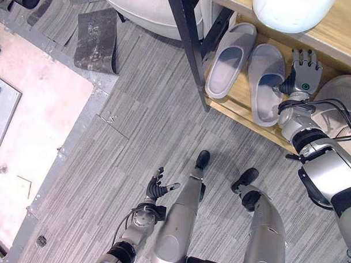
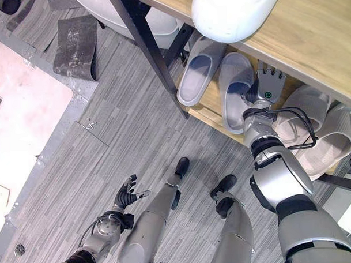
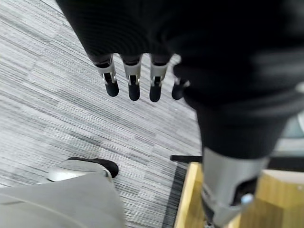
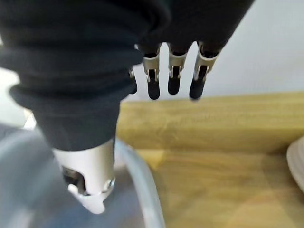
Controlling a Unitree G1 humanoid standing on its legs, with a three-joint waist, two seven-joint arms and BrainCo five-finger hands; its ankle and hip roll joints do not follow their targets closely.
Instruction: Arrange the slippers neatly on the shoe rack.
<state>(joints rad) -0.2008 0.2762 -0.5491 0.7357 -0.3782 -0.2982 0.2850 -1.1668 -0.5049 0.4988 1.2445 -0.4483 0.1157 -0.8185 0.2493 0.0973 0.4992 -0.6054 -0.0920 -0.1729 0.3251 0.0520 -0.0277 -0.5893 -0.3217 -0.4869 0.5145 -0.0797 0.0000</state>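
Overhead, grey slippers (image 1: 251,68) paired beside open right hand (image 1: 304,71).

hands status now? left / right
Left hand: open, fingers relaxed, holding nothing, out over the floor.
Right hand: open, fingers straight, holding nothing, over the rack shelf beside the grey slipper.

White tub (image 1: 292,6) — top cropped, beige slippers (image 2: 314,126) — arm-hidden
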